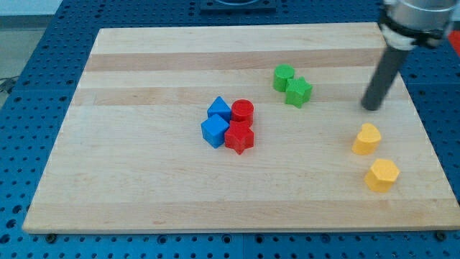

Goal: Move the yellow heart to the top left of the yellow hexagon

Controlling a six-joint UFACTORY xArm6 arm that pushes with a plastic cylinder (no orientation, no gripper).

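Observation:
The yellow heart (366, 139) lies on the wooden board at the view's right. The yellow hexagon (382, 175) lies just below it and slightly to the right, a small gap between them. My tip (371, 108) rests on the board just above the yellow heart, a short gap away, touching no block. The rod slants up toward the view's top right corner.
A green cylinder-like block (283, 77) and a green star (298, 92) touch at the upper middle right. At the centre sit a blue triangle block (219, 109), a blue cube (214, 132), a red cylinder (243, 111) and a red star (239, 137). The board's right edge (430, 144) is near the yellow blocks.

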